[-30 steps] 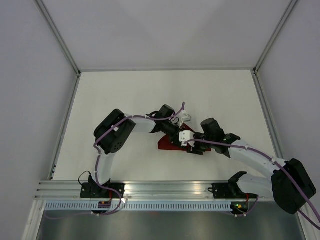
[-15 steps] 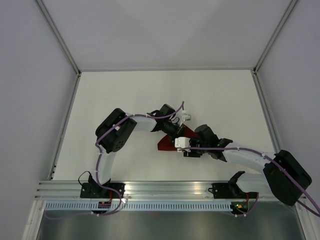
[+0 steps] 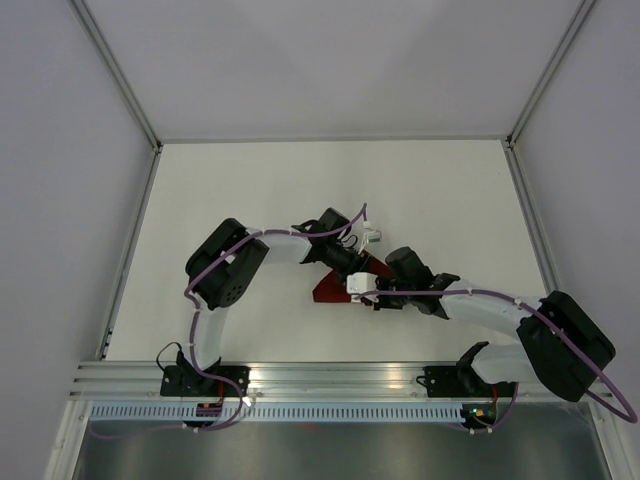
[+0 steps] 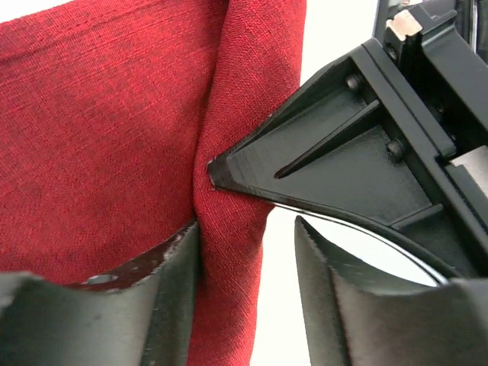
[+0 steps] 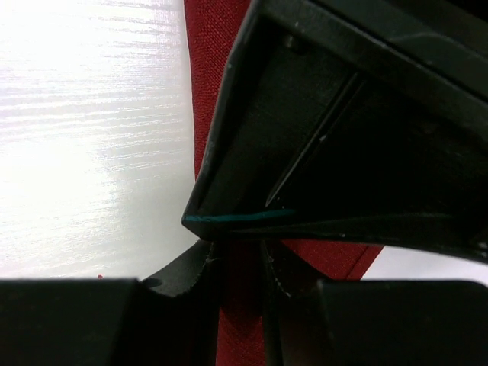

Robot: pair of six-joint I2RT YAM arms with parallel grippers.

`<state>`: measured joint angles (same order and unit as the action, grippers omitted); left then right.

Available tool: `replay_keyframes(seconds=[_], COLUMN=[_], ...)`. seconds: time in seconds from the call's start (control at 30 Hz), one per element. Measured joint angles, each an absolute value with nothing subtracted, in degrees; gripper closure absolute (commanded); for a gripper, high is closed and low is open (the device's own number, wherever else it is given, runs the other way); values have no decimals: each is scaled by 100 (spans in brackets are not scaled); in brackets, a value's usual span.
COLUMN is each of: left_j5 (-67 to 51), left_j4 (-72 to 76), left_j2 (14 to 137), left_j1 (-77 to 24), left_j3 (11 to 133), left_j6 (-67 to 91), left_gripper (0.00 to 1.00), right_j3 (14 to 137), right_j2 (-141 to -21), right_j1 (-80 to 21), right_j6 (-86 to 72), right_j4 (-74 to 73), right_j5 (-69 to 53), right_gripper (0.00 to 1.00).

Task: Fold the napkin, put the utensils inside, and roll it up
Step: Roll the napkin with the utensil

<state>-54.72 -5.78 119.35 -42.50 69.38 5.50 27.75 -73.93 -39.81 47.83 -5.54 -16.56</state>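
The napkin [image 3: 325,290] is dark red cloth with a coarse, visible weave. It lies folded near the middle of the white table [image 3: 250,190], wedge-shaped, its long axis roughly left to right, mostly hidden under both hands. A pinched-up ridge stands along it. The right hand [image 5: 238,255] is closed narrowly on that ridge. The left hand [image 4: 245,229] stands open astride it, one matte black finger [image 4: 171,282] touching the cloth and the other clear of it.

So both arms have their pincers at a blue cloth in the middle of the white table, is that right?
Not quite: the cloth is dark red, not blue, as the left wrist view shows close up. The rest holds: the left pincer and the right pincer are both at it in the middle of the white table.
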Motion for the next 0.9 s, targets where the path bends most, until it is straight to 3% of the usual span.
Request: replay_keyframes(seconds=[0.2, 0.43, 0.5, 0.67, 0.73, 0.8, 0.9], left_j5=[-4947, -4659, -4687, -4403, -4160, -3767, -2880], left_j4=[-851, -419, 56, 954, 1223, 1374, 1483], left_j2=[11590, 10720, 10372, 9708, 9391, 8927, 8197], left_j1=[-4104, -3201, -2880, -2294, -2355, -2552, -3127], left_j3=[6855, 6302, 5946, 5251, 4915, 4519, 4064], left_j6=[554, 897, 1190, 1658, 1691, 1662, 1428], left_gripper=[42, 43, 53, 57, 56, 45, 40], right_j3=[3015, 3485, 3642, 4300, 4644, 5017, 5505], right_j2=[-7581, -8025, -8156, -8737, -9045, -9376, -9828], right_j1=[-3972, -3889, -3795, -3385, -3225, -3096, -2943], right_j6=[4816, 4860, 4895, 5059, 5135, 5234, 5328], right_j4=[-827, -1240, -1415, -2171, -2567, -3006, -3590], right_j5=[-1728, -2047, -2209, -2812, -3076, -3319, -3597], right_gripper=[86, 88, 88, 87, 87, 87, 87])
